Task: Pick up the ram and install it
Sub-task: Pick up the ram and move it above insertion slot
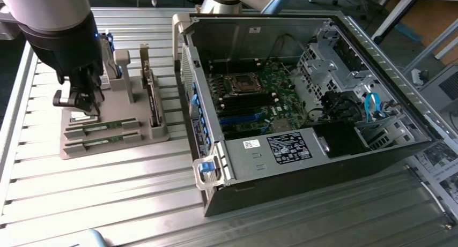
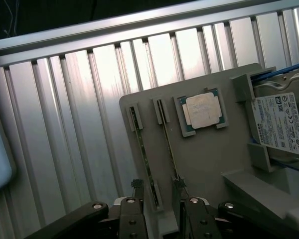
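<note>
Now, gripper (image 2: 158, 191): we see it part open and empty over one end of the grey holder (image 2: 204, 159).
Ram (image 2: 145, 154): edge-up in a holder slot, well below the fingertips, with a second stick (image 2: 170, 144) in the next slot.
Arm (image 1: 61, 22): reaching straight down over the holder.
Surface: ribbed aluminium table (image 1: 93, 193), with an open computer case (image 1: 236, 40) beside the holder.
Writing: the hard drive (image 2: 281, 122) on the holder has a white label, too small for us to read.

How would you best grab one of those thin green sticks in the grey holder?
Probably from straight above, pinching the ram across its flat faces near mid-length: it stands on edge in the grey holder, so only its top edge is exposed.
</note>
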### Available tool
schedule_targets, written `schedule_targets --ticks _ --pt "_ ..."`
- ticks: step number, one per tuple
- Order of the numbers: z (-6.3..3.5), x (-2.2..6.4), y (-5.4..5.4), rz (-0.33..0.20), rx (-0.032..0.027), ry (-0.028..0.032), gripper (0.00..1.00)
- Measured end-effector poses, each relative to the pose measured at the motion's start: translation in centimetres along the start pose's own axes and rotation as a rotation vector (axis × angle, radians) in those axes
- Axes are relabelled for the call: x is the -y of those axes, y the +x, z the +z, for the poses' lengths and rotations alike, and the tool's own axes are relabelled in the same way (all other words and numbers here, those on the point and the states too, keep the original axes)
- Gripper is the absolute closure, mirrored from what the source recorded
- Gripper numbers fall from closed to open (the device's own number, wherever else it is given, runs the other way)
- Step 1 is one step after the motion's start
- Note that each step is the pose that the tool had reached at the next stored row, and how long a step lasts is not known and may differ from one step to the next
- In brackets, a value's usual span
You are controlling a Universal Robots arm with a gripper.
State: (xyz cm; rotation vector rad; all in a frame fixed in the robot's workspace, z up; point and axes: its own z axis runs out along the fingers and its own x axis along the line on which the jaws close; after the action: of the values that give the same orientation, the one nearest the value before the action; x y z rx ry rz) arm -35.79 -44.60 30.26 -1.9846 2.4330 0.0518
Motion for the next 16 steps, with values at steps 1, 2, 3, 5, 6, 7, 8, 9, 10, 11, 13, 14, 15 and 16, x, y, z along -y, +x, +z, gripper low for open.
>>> schedule_targets --ticks 1,2,3,5,6,7,8,9,10,11,13,14,15,16 --pt "0.05 0.0 0.0 0.0 0.0001 0.0001 0.64" --pt "0.09 0.0 0.0 0.0 0.0001 0.0001 0.64" --pt "0.13 0.0 0.0 0.0 0.0001 0.0001 0.64" --pt "0.24 0.01 0.0 0.0 0.0001 0.0001 0.64" --pt "0.28 0.01 0.0 0.0 0.0 0.0 0.64" --pt "0.32 0.01 0.01 0.0 0.0001 0.0 0.64" --pt "0.35 0.01 0.01 0.0 0.0 0.0 0.64" --pt "0.4 0.01 0.01 0.0 0.0001 0.0001 0.64" --pt "0.44 0.01 0.01 0.0 0.0001 0.0 0.64" --pt "0.51 0.01 0.01 0.0 0.0001 0.0001 0.64" --pt "0.6 0.02 0.01 0.0 0.0001 0.0001 0.64" --pt "0.65 0.02 0.01 0.0 0.0001 0.0001 0.64" --pt "0.69 0.02 0.01 0.0 0.0001 0.0001 0.64" --pt "0.74 0.02 0.01 0.0 0.0001 0.0001 0.64"
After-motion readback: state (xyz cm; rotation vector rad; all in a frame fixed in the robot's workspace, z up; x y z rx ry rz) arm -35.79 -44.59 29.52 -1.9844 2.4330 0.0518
